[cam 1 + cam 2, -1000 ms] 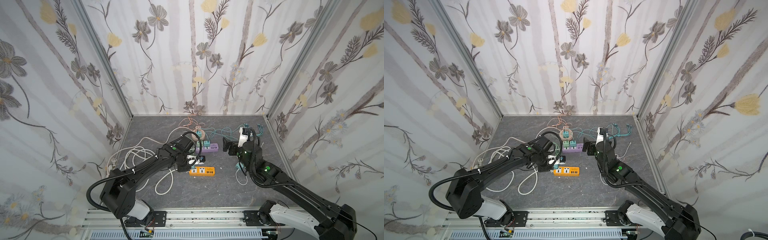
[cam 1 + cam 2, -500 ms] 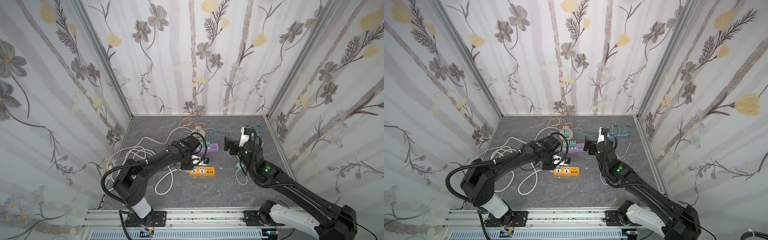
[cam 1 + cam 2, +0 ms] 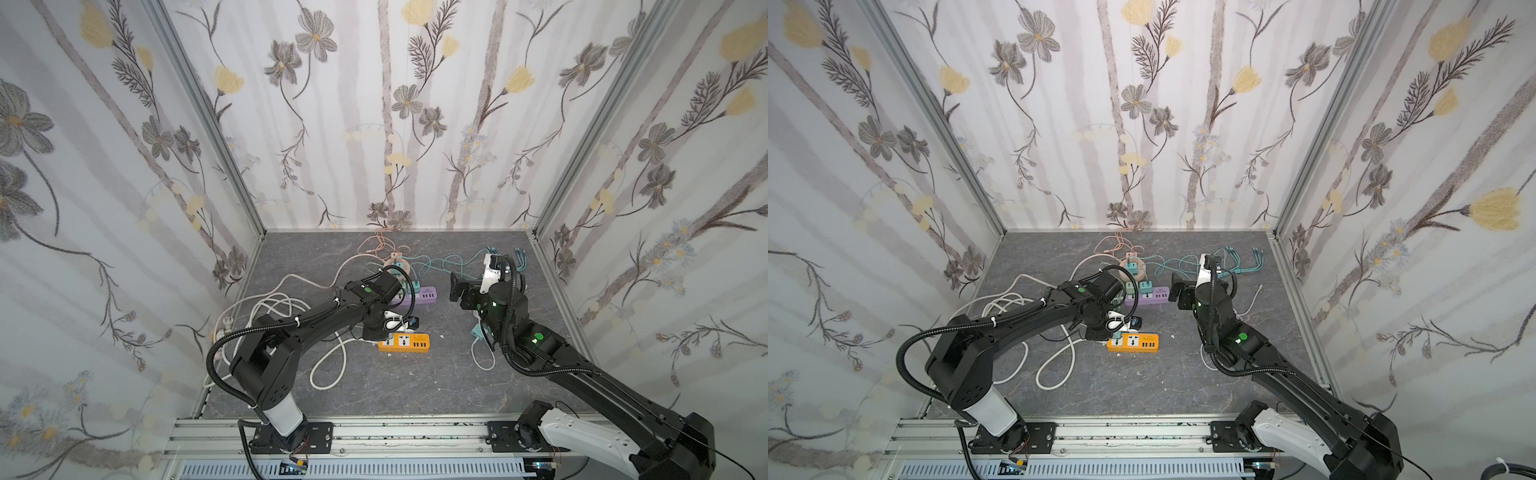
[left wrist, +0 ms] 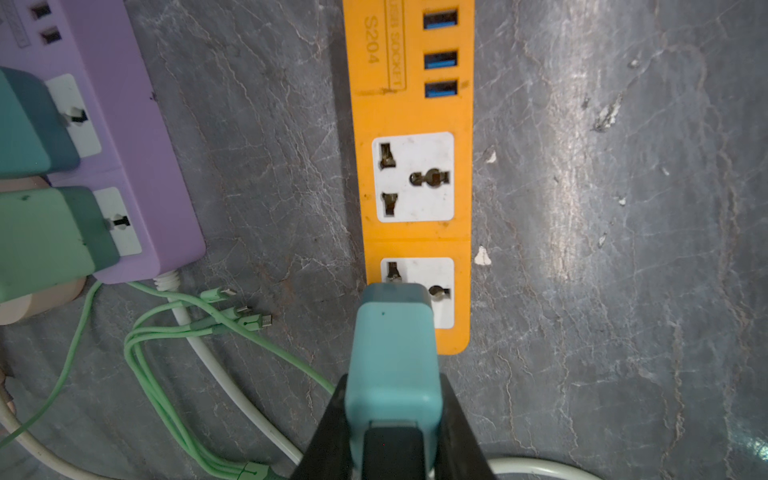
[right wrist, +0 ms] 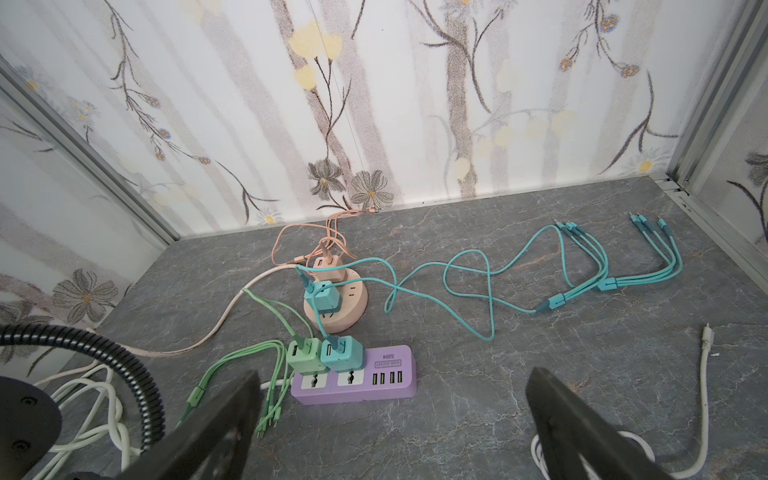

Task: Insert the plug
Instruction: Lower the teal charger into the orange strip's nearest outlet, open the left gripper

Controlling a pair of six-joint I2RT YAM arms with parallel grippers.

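Nearest the mounting rail (image 3: 374, 436), loops of white cable (image 3: 328, 365) lie on the grey floor left of centre. Just beyond them sits the orange power strip (image 3: 403, 343), lying left to right. The left gripper (image 4: 392, 386) is over its left end, jaws clamped tight on the sides of the teal plug (image 4: 392, 353). In the left wrist view the plug's darker front end overlaps the white face of the strip's end socket (image 4: 419, 291), with one slot and the round hole showing beside it (whether the prongs have entered cannot be told). The strip's second socket (image 4: 413, 176) and its blue USB ports (image 4: 440, 54) are bare. To the right, a little farther back, the right gripper (image 5: 392, 374) hangs above the floor with its jaws spread wide and nothing between them. A thin white cable (image 5: 702, 395) lies on the floor at its right. Farther on lies the purple power strip (image 5: 353, 395), with a green adapter (image 5: 303, 355) and a teal adapter (image 5: 341, 353) plugged in side by side at its left end. Behind that stands a round peach socket hub (image 5: 353, 307) carrying a teal adapter (image 5: 324, 299) and a peach adapter (image 5: 328, 266). Teal cables (image 5: 478, 291) trail from there across the floor to the far right, and a pink cable (image 5: 332, 232) runs back to the far wall.
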